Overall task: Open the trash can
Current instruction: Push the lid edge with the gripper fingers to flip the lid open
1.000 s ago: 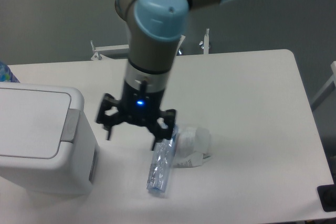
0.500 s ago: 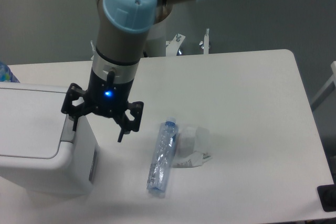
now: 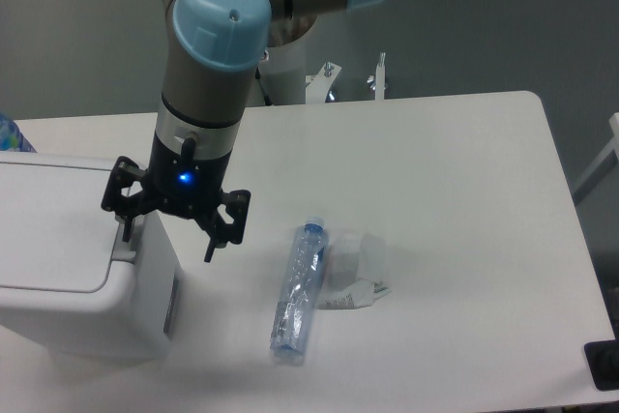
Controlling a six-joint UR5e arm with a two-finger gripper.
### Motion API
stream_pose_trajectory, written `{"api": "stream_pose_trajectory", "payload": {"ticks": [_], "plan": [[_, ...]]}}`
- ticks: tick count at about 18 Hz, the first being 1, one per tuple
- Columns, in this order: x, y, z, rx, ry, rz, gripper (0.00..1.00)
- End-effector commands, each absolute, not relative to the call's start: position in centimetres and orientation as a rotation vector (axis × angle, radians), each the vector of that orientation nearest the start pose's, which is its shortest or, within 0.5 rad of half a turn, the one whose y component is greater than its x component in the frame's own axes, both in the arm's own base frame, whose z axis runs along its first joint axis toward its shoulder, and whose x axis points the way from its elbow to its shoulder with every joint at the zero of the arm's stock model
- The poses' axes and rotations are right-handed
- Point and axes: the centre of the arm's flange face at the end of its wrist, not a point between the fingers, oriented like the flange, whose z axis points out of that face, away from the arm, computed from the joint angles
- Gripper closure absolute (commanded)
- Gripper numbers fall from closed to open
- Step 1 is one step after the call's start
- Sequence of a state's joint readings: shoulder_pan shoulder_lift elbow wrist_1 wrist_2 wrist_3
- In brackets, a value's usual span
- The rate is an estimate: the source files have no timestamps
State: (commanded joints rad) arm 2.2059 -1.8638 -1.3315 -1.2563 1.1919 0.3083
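Spread wide and holding nothing, my gripper straddles the right edge of the trash can, which sits at the table's left edge. I see a plastic bottle beside crumpled wrap on the white tabletop; grey floor lies behind it.

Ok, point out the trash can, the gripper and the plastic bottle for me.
trash can (image 3: 58,239): fixed camera, flat white lid.
gripper (image 3: 166,241): fixed camera, midway between the spread fingertips.
plastic bottle (image 3: 296,292): fixed camera, middle of its crushed body.
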Motion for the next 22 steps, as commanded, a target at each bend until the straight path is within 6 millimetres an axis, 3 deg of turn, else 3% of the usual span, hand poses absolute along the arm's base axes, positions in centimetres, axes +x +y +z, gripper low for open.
{"api": "stream_pose_trajectory", "payload": {"ticks": [22], "plan": [[-24.18, 61.26, 48.15, -2.705, -0.374, -0.282, 0.00]]}}
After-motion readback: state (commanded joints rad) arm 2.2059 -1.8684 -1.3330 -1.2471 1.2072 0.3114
